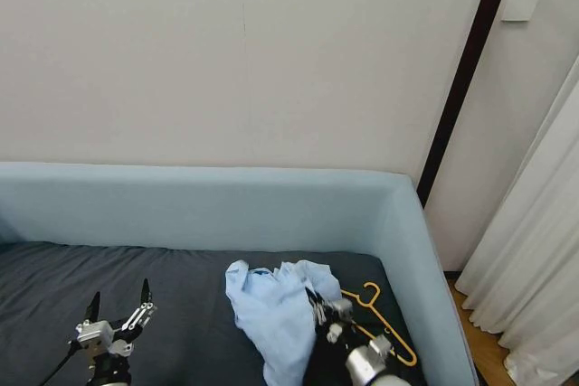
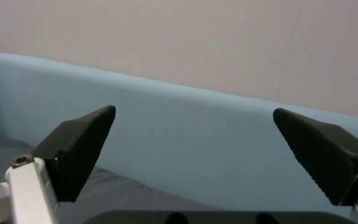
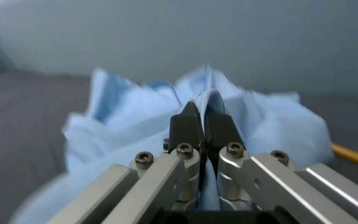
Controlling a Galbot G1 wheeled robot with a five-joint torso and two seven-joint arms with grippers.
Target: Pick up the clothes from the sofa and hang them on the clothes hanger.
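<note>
One sofa (image 1: 226,210), pale blue, spans the head view beneath a plain wall (image 1: 226,51); its back runs from side to side and one arm closes its right end. One dark grey seat cushion (image 1: 172,268) fills the sofa's well and carries everything else listed.

One white curtain (image 1: 534,296) hangs to the right of the sofa, beyond the arm, and one dark door frame (image 1: 461,88) rises behind the sofa's right corner.

One garment (image 1: 271,314), light blue and crumpled into a heap, lies on the seat cushion toward its right end, nearer the arm than the middle. In the right wrist view it shows as raised folds (image 3: 123,116) on both sides of the fingers.

One clothes hanger (image 1: 370,294), yellow-orange, lies flat on the cushion just beside the garment, between it and the sofa arm, hook toward the back. Whether it touches the cloth cannot be told. One end of it shows in the right wrist view (image 3: 353,157).

Two pincers are present. The right pincer (image 1: 318,305) sits at the garment's right edge; its two black fingers (image 3: 188,126) are pressed together with a fold of blue cloth clamped between them. The left pincer (image 1: 119,294) hangs above the bare cushion, well apart from the garment; its two fingers (image 2: 79,149) are spread wide with nothing between them, pointing at the sofa back.
</note>
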